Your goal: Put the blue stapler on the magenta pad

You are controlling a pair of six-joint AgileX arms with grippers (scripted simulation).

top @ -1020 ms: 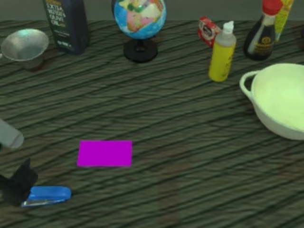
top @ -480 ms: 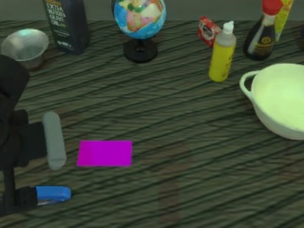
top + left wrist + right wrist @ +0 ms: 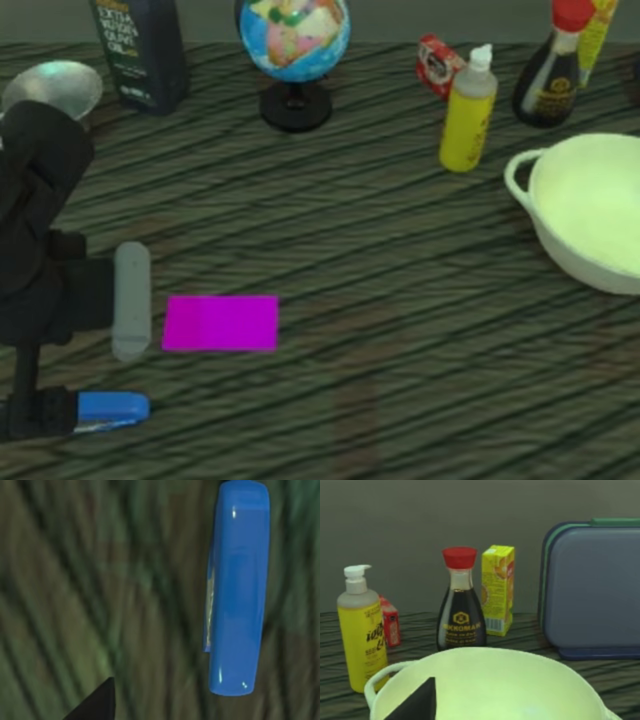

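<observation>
The blue stapler, rigid, probably smooth-shelled, is best gripped across its narrow middle; whether the left gripper jaws are clenched cannot be told.

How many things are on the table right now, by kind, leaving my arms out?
Bottles: 3 (dark oil bottle, yellow pump bottle, soy sauce bottle)
Bowls: 2 (metal bowl, cream bowl)
Cartons or boxes: 2 (red box, yellow carton)
Globe: 1
Blue stapler: 1
Magenta pad: 1
Blue board: 1
Total: 11
</observation>
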